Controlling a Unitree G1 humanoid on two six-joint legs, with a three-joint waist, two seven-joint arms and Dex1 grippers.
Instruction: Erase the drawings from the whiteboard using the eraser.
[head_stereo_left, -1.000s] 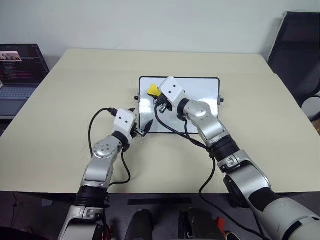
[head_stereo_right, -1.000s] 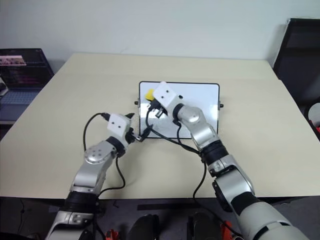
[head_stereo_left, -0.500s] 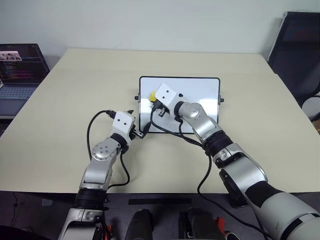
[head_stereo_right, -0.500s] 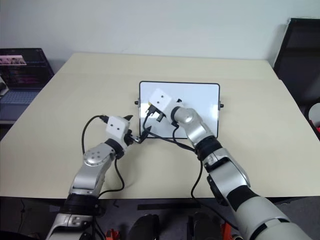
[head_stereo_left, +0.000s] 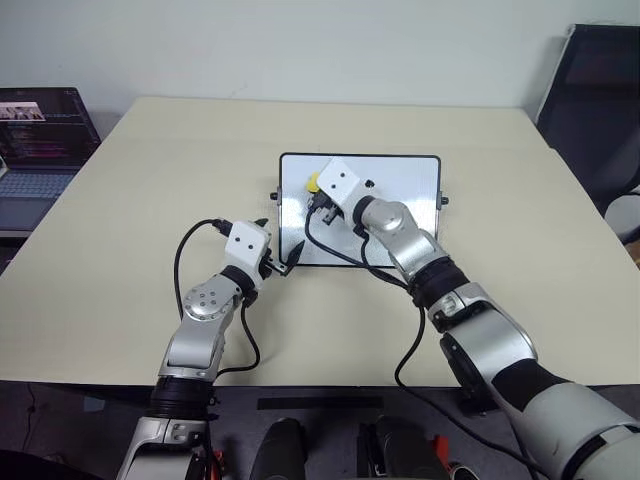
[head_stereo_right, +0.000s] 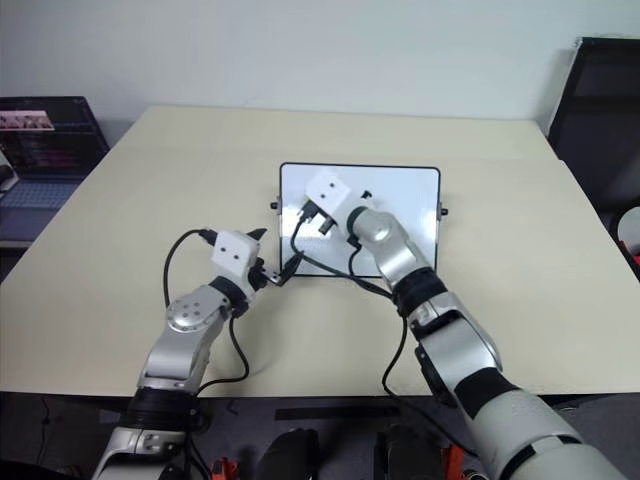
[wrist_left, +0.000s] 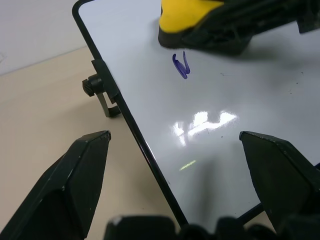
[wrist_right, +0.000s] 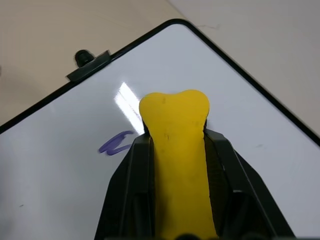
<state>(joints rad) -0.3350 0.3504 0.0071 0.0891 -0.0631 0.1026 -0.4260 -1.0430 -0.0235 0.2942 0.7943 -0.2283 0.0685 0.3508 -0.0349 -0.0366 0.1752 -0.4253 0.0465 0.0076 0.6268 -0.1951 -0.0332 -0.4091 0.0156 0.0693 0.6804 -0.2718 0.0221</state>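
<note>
Wiping step: right pincer (wrist_right: 175, 165) clamped on the eraser (wrist_right: 176, 130), pressed on the whiteboard (head_stereo_left: 400, 190) beside a blue mark (wrist_left: 181, 65). Left pincer (wrist_left: 175, 165) apart, straddling the board's edge. Next: sweep across the mark.

Arms: silver-grey jointed metal segments, black bands at elbows. White box housings at each wrist with small dark dots. Black cables loop along forearms. Gripper fingers (wrist_left: 82, 175) black, wedge-shaped.
</note>
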